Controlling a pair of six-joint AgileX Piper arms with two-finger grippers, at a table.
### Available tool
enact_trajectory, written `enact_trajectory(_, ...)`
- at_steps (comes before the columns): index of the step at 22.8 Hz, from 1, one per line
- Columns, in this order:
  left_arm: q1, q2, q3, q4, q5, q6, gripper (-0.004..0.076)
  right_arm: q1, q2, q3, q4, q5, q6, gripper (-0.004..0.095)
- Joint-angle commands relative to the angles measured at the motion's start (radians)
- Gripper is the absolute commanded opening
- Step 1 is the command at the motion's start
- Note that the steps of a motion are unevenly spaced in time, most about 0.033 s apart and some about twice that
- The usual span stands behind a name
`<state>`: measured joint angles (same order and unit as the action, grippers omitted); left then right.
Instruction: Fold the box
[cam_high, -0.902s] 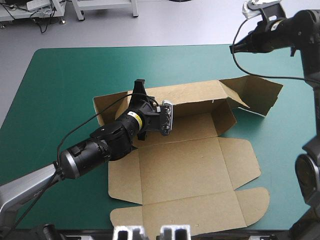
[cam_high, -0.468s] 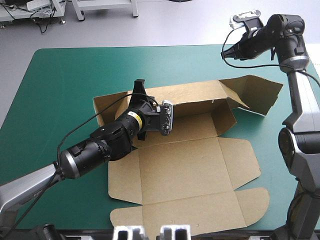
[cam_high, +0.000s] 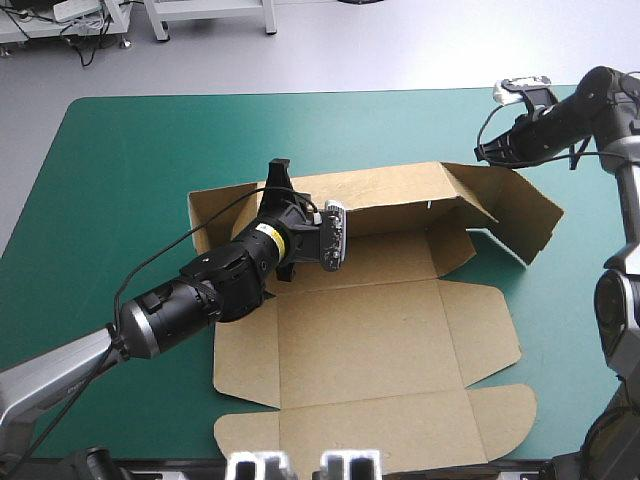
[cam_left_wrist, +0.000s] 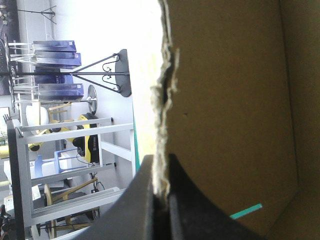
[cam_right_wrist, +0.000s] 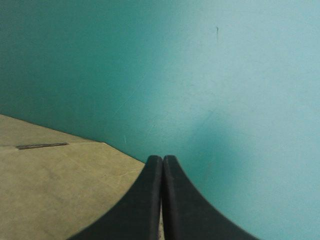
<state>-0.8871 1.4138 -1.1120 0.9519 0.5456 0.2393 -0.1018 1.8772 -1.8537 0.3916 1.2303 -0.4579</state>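
Note:
The brown box lies mid-table, its base and front flaps flat and its back wall raised. My left gripper is shut on the top edge of that wall near its left end. In the left wrist view the board's torn edge runs down between the black fingertips. My right gripper is shut and holds nothing. It sits at the top corner of the raised right end flap. In the right wrist view its fingers meet in one point just beside the board's edge.
Teal-green cover shows all round the box, widest on the left and far sides. The box's front flaps reach close to the table's near edge. The right arm comes in over the far right corner.
My right gripper came down and inward from above the far right edge to the end flap's top corner. The flap swung a little and the sheet shifted slightly. The left gripper kept still.

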Motion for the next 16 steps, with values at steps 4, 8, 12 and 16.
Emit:
enact_trajectory(4,-0.009,-0.035,-0.017,0.012,-0.015,-0.084,-0.0010,-0.022,-0.139,0.119,0.102,0.027,-0.096,-0.0025)
enact_trajectory(8,-0.009,-0.035,-0.017,0.022,-0.015,-0.118,-0.0010,-0.022,-0.228,0.259,0.106,0.027,-0.148,-0.0025)
enact_trajectory(12,-0.009,-0.035,-0.017,0.071,-0.016,-0.207,-0.0010,-0.022,-0.302,0.337,0.167,0.027,-0.173,-0.0025)
enact_trajectory(16,-0.009,-0.035,-0.017,0.071,-0.016,-0.209,-0.0010,-0.022,-0.403,0.501,0.283,0.025,-0.267,-0.0025)
